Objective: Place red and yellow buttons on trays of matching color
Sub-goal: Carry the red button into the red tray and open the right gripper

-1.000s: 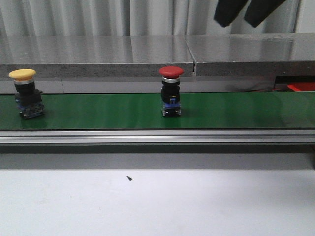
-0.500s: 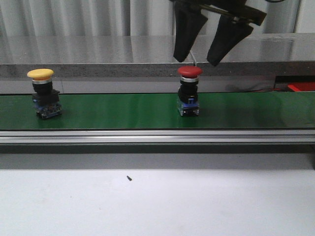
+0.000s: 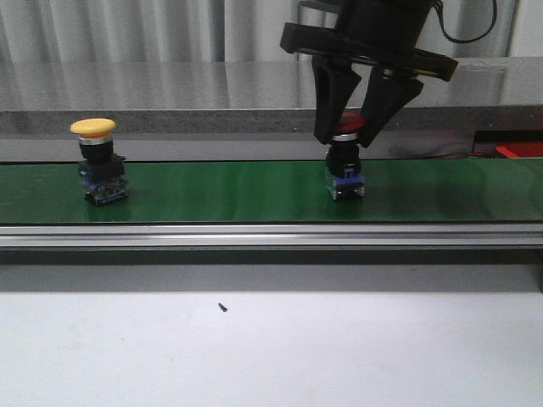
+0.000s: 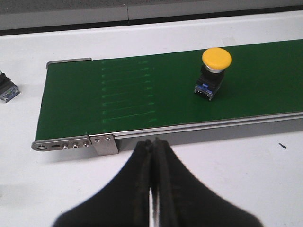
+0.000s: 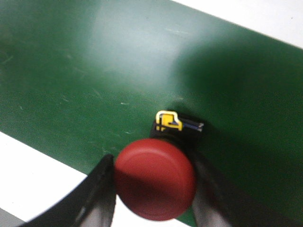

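Step in hand: pick-up of the red button [image 3: 346, 127] by the right pincer [image 3: 351, 136].

Red button: upright on the green belt [image 3: 212, 191], roughly mid-belt. The right pincer is lowered over it from above, fingers [image 5: 102, 189] set one each side of the red cap. Jaws are narrowed to approx. cap width; in the right wrist view the pads appear to touch the cap edges, but the frame is blurred, so a firm grip can't be confirmed.

Yellow button [image 3: 95, 127]: upright on the same belt, well apart from the red button, toward the left arm's side. It is free of both pincers.

Left pincer [image 4: 152, 156]: fully closed, nothing held, hovering over the white bench [image 4: 227, 161] just beside the belt's near rail, short of the yellow button.

Next move, as judged: closure to be completed on the red button, preferably below the cap rim, then a straight vertical lift before transfer to the red tray. No tray is identified with certainty in these views.
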